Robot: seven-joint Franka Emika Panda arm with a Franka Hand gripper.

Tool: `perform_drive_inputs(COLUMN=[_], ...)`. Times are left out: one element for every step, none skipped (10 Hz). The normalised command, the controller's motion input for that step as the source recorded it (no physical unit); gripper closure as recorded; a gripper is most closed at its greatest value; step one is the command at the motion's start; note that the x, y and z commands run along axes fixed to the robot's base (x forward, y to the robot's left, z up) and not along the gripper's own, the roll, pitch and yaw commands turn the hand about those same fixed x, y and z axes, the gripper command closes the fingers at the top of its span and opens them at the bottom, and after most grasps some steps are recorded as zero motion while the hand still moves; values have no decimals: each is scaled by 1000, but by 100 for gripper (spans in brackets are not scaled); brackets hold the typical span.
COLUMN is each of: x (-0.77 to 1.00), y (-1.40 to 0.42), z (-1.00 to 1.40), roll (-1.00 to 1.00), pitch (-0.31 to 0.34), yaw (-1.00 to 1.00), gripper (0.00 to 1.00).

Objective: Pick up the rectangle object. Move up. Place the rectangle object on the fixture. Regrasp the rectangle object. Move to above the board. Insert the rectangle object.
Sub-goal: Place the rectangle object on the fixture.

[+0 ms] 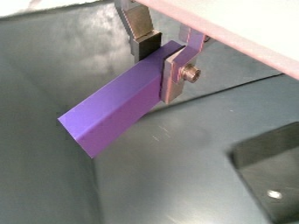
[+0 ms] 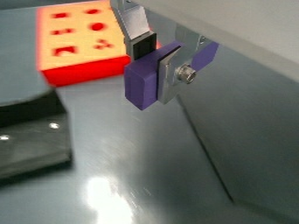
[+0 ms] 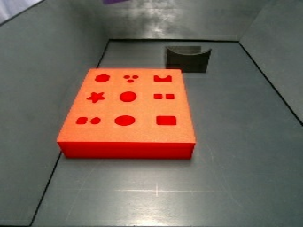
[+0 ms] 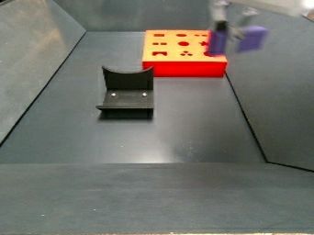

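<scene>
My gripper (image 1: 162,61) is shut on the rectangle object (image 1: 114,112), a purple elongated block clamped crosswise between the two silver fingers (image 1: 177,77). It shows in both wrist views, with the block (image 2: 143,81) sticking out on either side of the gripper (image 2: 158,59). In a side view the gripper (image 4: 219,35) hangs in the air with the block (image 4: 252,39), beside the board's right end. The red board (image 3: 128,111) with shape cutouts lies flat on the floor. The dark fixture (image 4: 127,92) stands apart from it, with nothing on it.
The board (image 2: 79,39) and the fixture (image 2: 30,131) both lie below the gripper in a wrist view. Grey walls slope up around the dark floor (image 4: 185,128). In a side view the fixture (image 3: 187,58) sits behind the board, and a sliver of purple (image 3: 115,3) shows at the top edge.
</scene>
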Motion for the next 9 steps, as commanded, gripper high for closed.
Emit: perform_drive_inputs(x=[1000, 1000, 1000, 1000, 1000, 1000, 1000, 1000, 1000], y=[-957, -858, -805, -691, -612, -506, -462, -363, -317], z=[-89, -86, -83, -78, -77, -72, -68, -64, -62], roll=[-43, -47, -50, -54, -57, -61, -62, -64, -65], pitch=[-52, -54, -54, -54, -54, -54, -54, -53, -52], yaw=[1000, 1000, 1000, 1000, 1000, 1000, 1000, 1000, 1000], gripper=[100, 100, 100, 100, 100, 100, 100, 100, 100])
